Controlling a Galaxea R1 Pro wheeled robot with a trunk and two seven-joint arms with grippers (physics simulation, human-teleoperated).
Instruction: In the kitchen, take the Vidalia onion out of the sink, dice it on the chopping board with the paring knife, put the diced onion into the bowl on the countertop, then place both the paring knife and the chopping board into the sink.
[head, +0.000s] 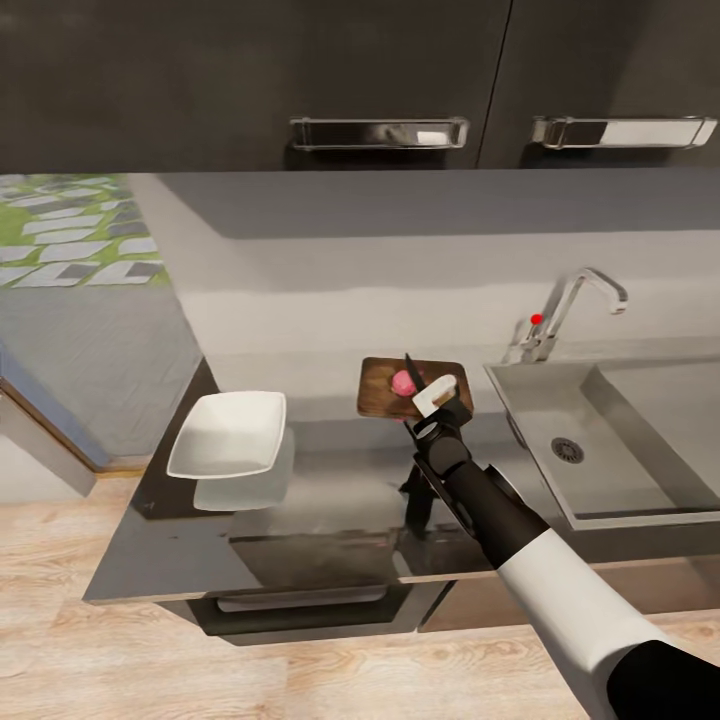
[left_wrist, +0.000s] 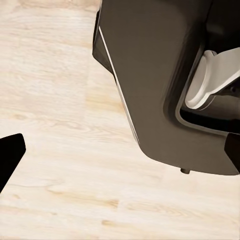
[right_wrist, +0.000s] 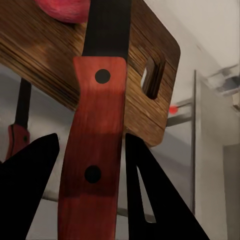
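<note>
The brown chopping board (head: 385, 395) lies on the grey countertop (head: 330, 500) just left of the sink (head: 640, 500). The pinkish Vidalia onion (head: 403, 381) rests on the board. My right gripper (head: 437, 396) hovers over the board's near right part, shut on the paring knife (head: 413, 369), whose dark blade points away across the onion. In the right wrist view the red-brown riveted handle (right_wrist: 95, 145) sits between the black fingers (right_wrist: 27, 190), over the board (right_wrist: 55, 55) and onion (right_wrist: 62, 9). The white bowl (head: 228, 433) stands at the counter's left end. My left gripper (left_wrist: 120, 165) hangs open above the floor.
A chrome tap (head: 585, 295) with a red knob (head: 536, 319) stands behind the sink's left corner. Dark wall cabinets (head: 380, 80) hang overhead. The counter's left edge drops to a wooden floor (head: 60, 600). The robot's dark base (left_wrist: 150, 75) is beside the left gripper.
</note>
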